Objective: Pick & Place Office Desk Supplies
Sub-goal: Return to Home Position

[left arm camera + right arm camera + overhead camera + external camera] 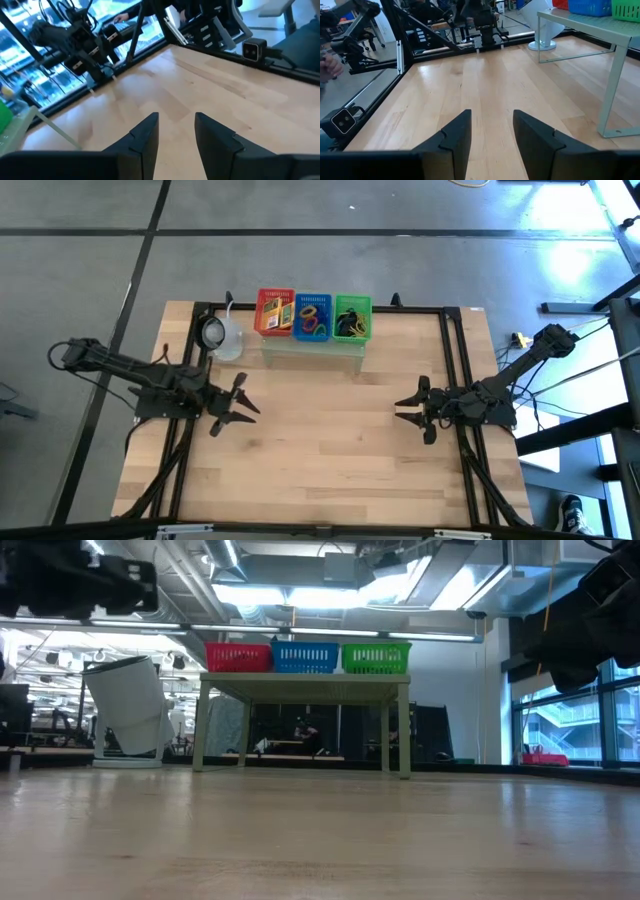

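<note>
Your left tool (238,408) and right tool (413,410) hung spread and empty over the tabletop (330,460); the office supplies (313,321) lay in the red bin (274,312), blue bin (312,302) and green bin (353,304) atop the stand (310,350).

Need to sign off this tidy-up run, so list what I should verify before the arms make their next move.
1. Red bin, blue bin and green bin on the stand: ok, side by side on top.
2. Left gripper empty: ok, fingers open, nothing between them.
3. Right gripper empty: ok, fingers open, nothing between them.
4. Table free of stray items: ok, none visible on the wood.
5. White container beside the stand upright: not ok, it leans in the low view.
6. Supplies sorted into the right bins: cannot tell, contents too small.
</note>
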Robot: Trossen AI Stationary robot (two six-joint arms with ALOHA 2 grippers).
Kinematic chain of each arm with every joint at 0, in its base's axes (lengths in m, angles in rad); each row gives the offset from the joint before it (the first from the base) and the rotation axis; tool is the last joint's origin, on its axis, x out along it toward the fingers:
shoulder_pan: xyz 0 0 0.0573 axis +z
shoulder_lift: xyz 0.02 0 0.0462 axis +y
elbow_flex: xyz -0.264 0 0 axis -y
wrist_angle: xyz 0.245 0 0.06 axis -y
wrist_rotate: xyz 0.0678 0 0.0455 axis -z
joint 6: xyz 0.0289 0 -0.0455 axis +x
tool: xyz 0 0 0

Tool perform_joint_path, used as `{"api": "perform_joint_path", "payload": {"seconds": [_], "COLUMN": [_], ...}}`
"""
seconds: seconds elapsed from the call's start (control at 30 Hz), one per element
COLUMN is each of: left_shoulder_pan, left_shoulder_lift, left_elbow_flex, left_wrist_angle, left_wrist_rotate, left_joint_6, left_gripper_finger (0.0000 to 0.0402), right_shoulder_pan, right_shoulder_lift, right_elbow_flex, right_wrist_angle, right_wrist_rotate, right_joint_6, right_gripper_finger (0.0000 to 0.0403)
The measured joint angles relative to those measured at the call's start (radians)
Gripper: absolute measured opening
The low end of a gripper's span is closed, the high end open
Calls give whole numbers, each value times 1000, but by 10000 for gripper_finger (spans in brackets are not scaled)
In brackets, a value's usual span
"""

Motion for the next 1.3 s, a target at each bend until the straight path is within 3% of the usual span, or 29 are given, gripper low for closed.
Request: {"api": "perform_joint_path", "payload": {"seconds": [0.37,0.57,0.67,0.83,0.93,1.03,1.3], "left_shoulder_pan": [0,0,0,0,0,0,0], "left_shoulder_lift": [-261,-334,-355,-373,-373,-373,-373], "left_elbow_flex": [-189,-197,-197,-197,-197,-197,-197], "left_wrist_angle": [56,64,67,66,65,65,64], "left_wrist_rotate": [-1,-24,-175,-593,-762,-828,-833], "left_joint_6": [119,131,99,-99,-181,-214,-205], "left_gripper_finger": [118,119,120,117,116,116,115], "right_shoulder_pan": [0,0,0,0,0,0,0], "right_shoulder_lift": [0,0,0,0,0,0,0], "right_elbow_flex": [0,0,0,0,0,0,0], "right_wrist_angle": [0,0,0,0,0,0,0], "right_wrist_rotate": [0,0,0,0,0,0,0], "right_joint_6": [0,0,0,0,0,0,0], "right_gripper_finger": [146,146,146,146,146,146,146]}}
